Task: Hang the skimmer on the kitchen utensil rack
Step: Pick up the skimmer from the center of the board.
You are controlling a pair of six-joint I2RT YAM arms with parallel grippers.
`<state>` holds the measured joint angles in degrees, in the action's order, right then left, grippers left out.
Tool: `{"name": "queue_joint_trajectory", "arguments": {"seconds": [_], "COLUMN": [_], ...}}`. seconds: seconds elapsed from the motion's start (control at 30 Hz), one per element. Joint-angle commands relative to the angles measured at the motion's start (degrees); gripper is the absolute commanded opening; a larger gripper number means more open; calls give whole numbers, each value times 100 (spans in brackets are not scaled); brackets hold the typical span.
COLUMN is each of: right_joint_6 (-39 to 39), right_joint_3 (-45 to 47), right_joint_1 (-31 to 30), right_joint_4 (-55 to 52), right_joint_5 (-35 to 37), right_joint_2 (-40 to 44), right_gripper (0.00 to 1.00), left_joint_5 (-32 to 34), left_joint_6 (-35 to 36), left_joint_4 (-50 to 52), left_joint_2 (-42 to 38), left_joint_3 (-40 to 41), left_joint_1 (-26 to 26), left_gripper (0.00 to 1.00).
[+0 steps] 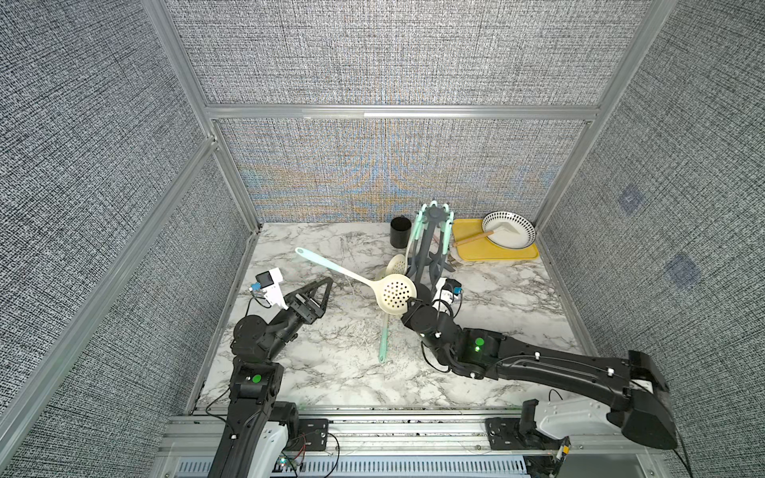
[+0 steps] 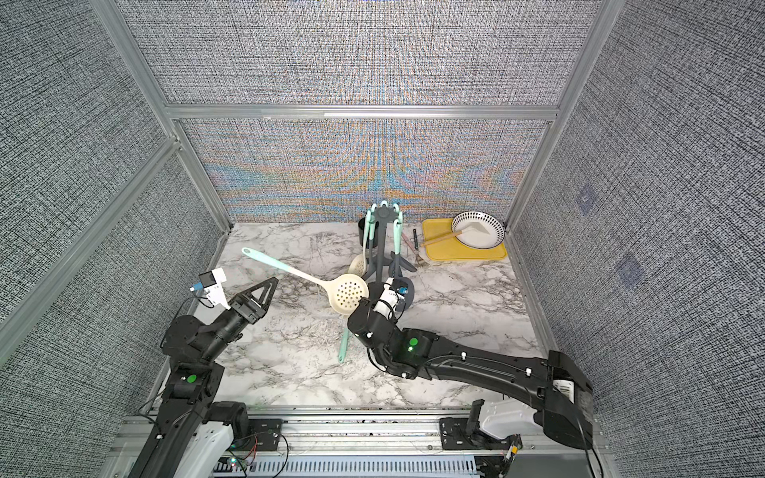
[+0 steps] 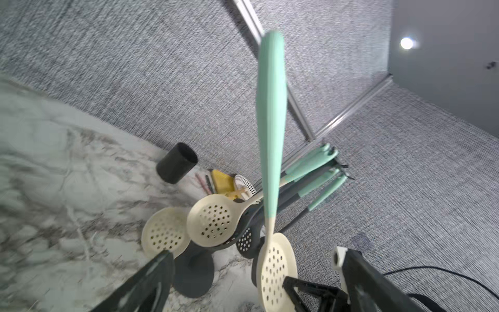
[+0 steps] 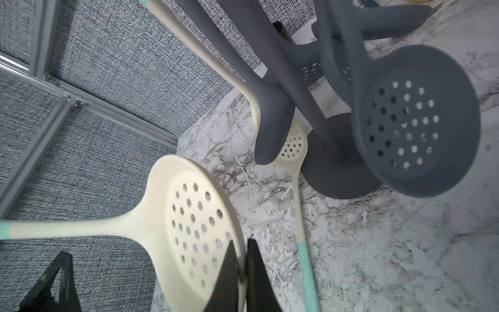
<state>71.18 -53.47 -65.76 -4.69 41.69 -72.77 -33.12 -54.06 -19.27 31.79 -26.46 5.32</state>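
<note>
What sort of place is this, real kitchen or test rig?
Likely a lab test cell dressed as a kitchen: grey fabric panels in aluminium framing, a marble-look tabletop, and a utensil rack as prop.

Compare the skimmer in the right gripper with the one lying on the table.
The held skimmer is pinched at its bowl rim by the right gripper, off the marble table; the table skimmer lies on it, ungripped. The held skimmer's mint handle slants toward the back left; the table skimmer's points toward the front edge. Both have cream perforated bowls and mint handles.
</note>
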Motion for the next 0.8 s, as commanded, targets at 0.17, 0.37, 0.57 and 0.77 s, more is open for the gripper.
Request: {"name": "queue_joint_trajectory", "arguments": {"seconds": [0.17,0.37,0.57,0.77], "right_joint_6": [-24,-72,-168,-350], "right_joint_3": [293,533,584,522], "right_joint_1": [-56,-136,-157,-170], "right_joint_4": [557,777,811,750], "right_joint_5": [-211,-233,-287,-236], "right_joint_2": [398,618,625,517], "right_gripper": [0,0,0,0], "left_joint_5": [-280,-84,-104,-90], "left_joint_6": [-52,-129,-157,-91], "left_joint_4": [-855,-1017,-1106,-973], "left_joint_2": [550,860,1022,1119], "left_joint_3": [-517,-820,-1022,-1132], "left_joint_1": [7,17,57,95], "left_gripper": [89,57,47,2]}}
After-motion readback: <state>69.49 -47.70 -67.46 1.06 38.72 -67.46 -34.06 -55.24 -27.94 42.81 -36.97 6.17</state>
